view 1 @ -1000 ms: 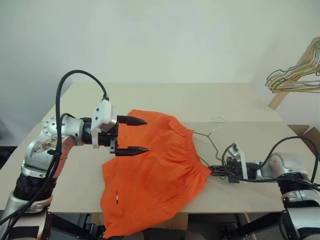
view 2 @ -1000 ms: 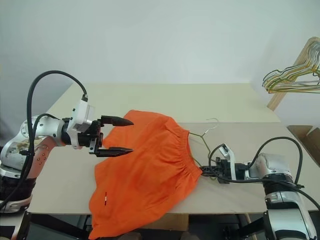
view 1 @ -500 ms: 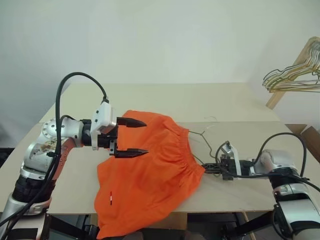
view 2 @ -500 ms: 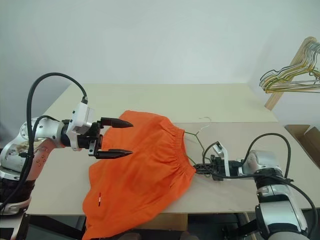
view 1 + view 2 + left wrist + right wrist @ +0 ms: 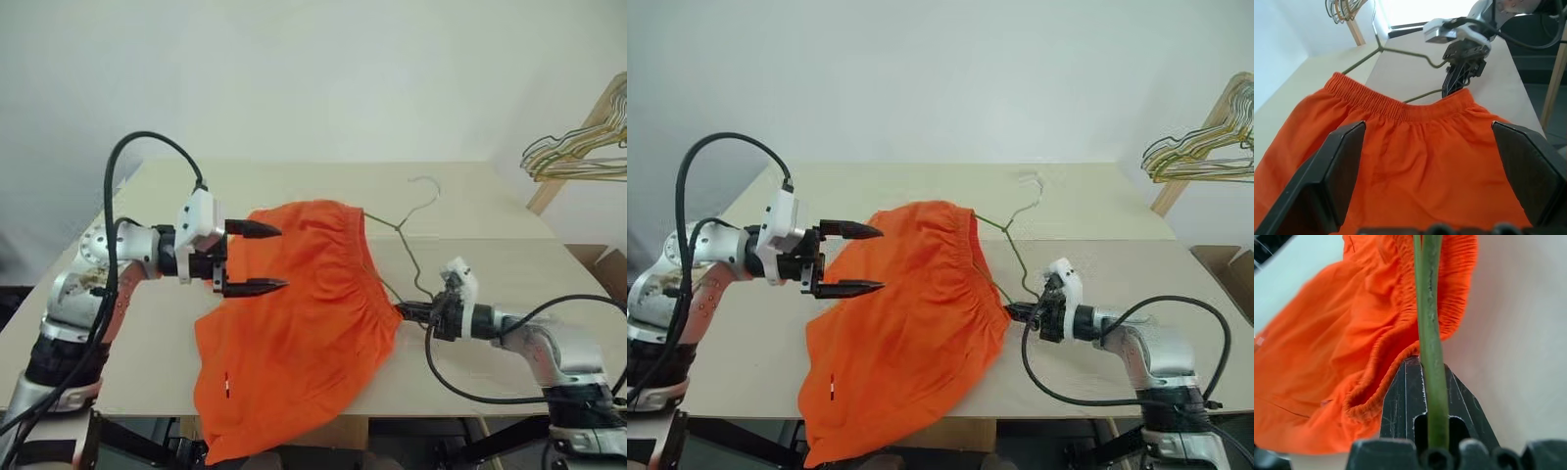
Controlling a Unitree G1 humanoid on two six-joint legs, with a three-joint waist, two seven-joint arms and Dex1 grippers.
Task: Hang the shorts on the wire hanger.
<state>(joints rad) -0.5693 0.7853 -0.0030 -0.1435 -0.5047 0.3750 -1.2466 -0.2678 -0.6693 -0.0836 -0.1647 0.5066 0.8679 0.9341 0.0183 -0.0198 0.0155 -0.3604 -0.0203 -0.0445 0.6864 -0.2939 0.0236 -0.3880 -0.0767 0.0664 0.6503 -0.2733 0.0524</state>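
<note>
Table point(image 5: 490, 196) of pale wood, orange shorts point(image 5: 294, 323) draped over its near edge, hem cut off below, left gripper point(image 5: 263, 258) spread wide above them holding nothing, right gripper point(image 5: 1011, 312) clamped on wire hanger point(image 5: 1004, 235), lower wire hidden inside waistband, wrist view shows pinch.

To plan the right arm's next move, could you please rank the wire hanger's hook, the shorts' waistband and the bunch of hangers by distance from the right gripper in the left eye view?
1. Shorts' waistband, beside the right gripper.
2. Wire hanger's hook, raised beyond it.
3. Bunch of hangers, far right, off the table.
</note>
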